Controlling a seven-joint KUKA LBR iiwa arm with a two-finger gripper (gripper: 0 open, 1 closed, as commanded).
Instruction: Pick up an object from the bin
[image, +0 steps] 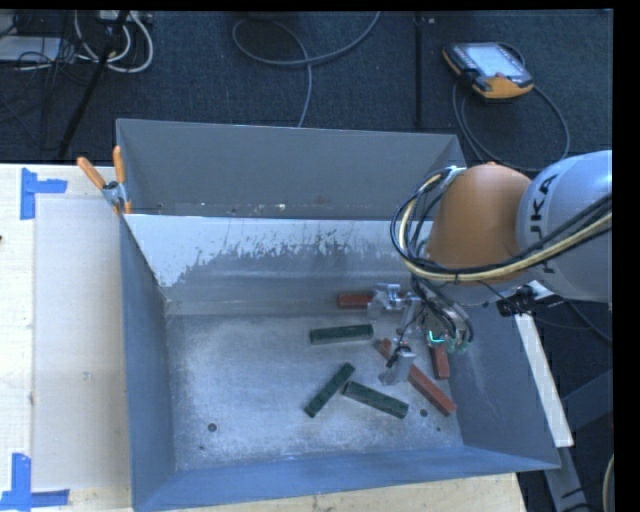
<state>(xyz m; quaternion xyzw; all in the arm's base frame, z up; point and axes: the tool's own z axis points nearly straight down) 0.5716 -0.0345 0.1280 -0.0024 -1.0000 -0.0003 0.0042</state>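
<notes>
My gripper (400, 352) hangs low over the right part of the bin floor, below the orange wrist cover. Right beside it lie red-brown bars: a short one (384, 347) touching its left side, one (440, 363) at its right, and a longer one (431, 391) running diagonally toward the right wall. A dark green bar (376, 400) lies just below and left of the gripper. Nothing is seen held.
Further left lie two more dark green bars (340, 334) (328, 389). A red-brown bar (352, 299) rests against the back wall. The bin's right wall slopes up close behind the gripper. The arm comes in from the right.
</notes>
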